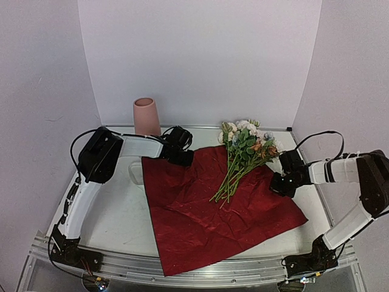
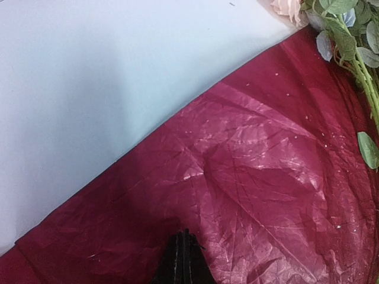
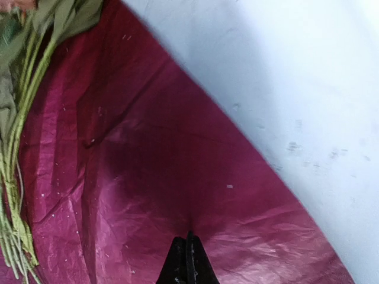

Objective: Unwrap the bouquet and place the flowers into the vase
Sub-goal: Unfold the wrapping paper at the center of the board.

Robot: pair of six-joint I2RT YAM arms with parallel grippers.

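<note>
Flowers (image 1: 244, 149) loose on the dark red wrapping paper (image 1: 200, 219) in the top view, blooms toward the far edge of the table (image 1: 115, 213), stems fanned back toward its middle. Paper spread flat and crinkled over the centre, one corner down at the near edge. Vase (image 1: 146, 115) upright at the far edge, left of centre, well apart from the blooms, nothing showing above its rim. Left gripper (image 1: 182, 157) low over the paper's far edge, near the vase; right gripper (image 1: 283, 182) low at the paper's right edge, just beside the blooms.

From the left wrist: left gripper (image 2: 185, 235) clenched tight, nothing seen between the fingers, tips over bare wrapping paper (image 2: 254, 177); leaves and a pale rose of the flowers (image 2: 349, 35) at upper right.

From the right wrist: right gripper (image 3: 189, 238) clenched likewise and empty, over wrapping paper (image 3: 148, 154) near its edge; green stems (image 3: 18, 154) down the left side.

Unwrapping judged done; moving the flowers to the vase not yet begun. Next, by that reading: release one set of fingers, reach for the bunched stems, close round as many as possible, lift, tip upright, lower stem-first into the mouth of the vase. Likely trouble: thin stems splaying or slipping free.
</note>
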